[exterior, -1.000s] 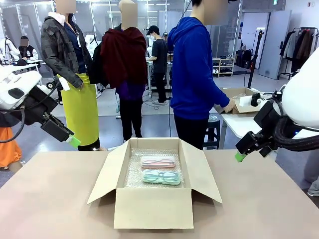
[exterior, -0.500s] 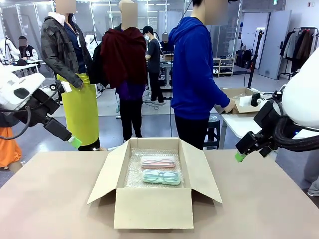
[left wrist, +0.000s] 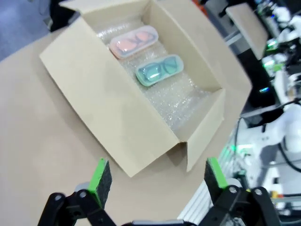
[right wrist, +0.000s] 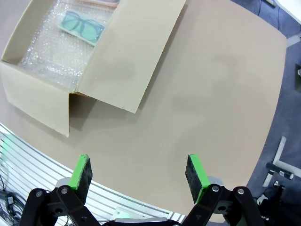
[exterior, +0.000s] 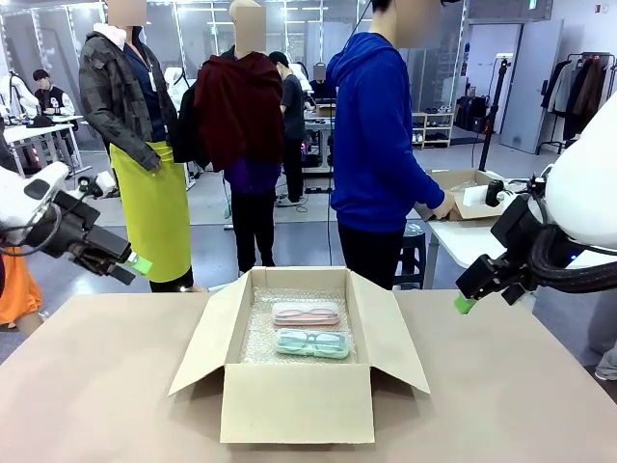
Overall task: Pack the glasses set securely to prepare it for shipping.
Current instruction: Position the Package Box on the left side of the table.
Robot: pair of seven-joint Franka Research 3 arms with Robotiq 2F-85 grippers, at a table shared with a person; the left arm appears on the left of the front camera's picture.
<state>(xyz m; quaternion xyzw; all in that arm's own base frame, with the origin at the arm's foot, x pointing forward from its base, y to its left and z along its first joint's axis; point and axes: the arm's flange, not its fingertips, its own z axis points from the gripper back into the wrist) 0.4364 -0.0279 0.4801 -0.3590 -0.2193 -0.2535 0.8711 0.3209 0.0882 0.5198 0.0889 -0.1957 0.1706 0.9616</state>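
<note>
At the far left we see the left hand (exterior: 138,265) raised above the counter (exterior: 96,386), its green fingers spread wide and holding nothing. In the middle of the counter stands an open cardboard box (exterior: 297,400) with its flaps folded outward and bubble wrap (exterior: 258,338) lining the floor. Inside lie both pieces of the glasses set: the pink case (exterior: 306,313) on the far side, the mint green case (exterior: 312,342) just beside it on the near side. A person in a blue hoodie (exterior: 374,145) stands behind the box. At the right the right hand (exterior: 466,304) hangs above the counter, also spread and empty.
</note>
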